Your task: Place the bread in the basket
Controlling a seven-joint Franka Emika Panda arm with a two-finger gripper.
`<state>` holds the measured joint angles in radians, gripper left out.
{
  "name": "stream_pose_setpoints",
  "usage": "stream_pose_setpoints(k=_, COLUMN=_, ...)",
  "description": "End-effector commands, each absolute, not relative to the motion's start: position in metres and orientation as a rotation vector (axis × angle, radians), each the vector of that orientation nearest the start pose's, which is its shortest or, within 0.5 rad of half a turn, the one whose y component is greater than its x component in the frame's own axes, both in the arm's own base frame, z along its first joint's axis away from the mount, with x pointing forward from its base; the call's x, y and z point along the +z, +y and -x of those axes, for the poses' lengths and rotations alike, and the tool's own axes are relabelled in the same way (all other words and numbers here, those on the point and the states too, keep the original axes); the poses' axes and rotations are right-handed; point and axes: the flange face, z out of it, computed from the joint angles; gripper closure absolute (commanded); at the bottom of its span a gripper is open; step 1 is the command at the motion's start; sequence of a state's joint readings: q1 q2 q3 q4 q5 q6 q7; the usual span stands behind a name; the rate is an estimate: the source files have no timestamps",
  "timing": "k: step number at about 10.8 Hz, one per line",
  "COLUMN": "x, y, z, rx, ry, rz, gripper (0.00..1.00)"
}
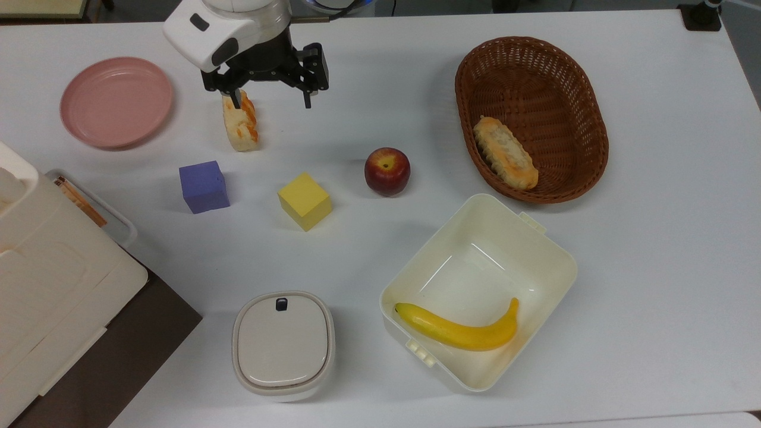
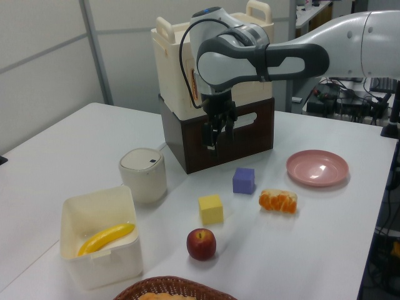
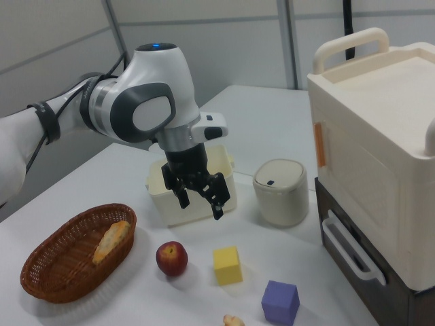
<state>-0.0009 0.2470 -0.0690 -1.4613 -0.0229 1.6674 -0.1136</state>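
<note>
The bread (image 1: 240,122) is a short lumpy roll, cream with orange patches, lying on the white table between the pink plate and the apple; it also appears as the roll (image 2: 279,201) and at the bottom edge as the roll (image 3: 233,320). My gripper (image 1: 270,96) hangs open and empty well above the table, its left finger overlapping the roll's far end in the top view; it is also seen as the gripper (image 2: 217,134) and the gripper (image 3: 200,203). The brown wicker basket (image 1: 535,83) stands far to the top view's right and holds a longer flat bread (image 1: 505,153).
A pink plate (image 1: 116,101), a purple cube (image 1: 204,186), a yellow cube (image 1: 304,201) and an apple (image 1: 387,171) lie on the table. A cream box (image 1: 550,246) holds a banana (image 1: 458,330). A lidded pot (image 1: 283,345) and a large cream case (image 1: 41,279) stand at the top view's lower left.
</note>
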Motion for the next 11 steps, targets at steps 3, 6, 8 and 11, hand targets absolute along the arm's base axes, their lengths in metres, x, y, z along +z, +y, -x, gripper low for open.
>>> stream_pose_setpoints(k=3, x=0.566, y=-0.051, z=-0.599, rx=0.015, ry=-0.169, rz=3.143, gripper=0.0)
stream_pose_setpoints(k=6, x=0.564, y=-0.052, z=-0.569, rx=0.085, ry=-0.201, rz=3.136, gripper=0.0)
stream_pose_setpoints(k=8, x=0.554, y=-0.065, z=-0.552, rx=0.135, ry=-0.22, rz=3.134, gripper=0.0)
stream_pose_setpoints(k=11, x=0.522, y=-0.109, z=-0.534, rx=0.254, ry=-0.322, rz=3.14, gripper=0.0)
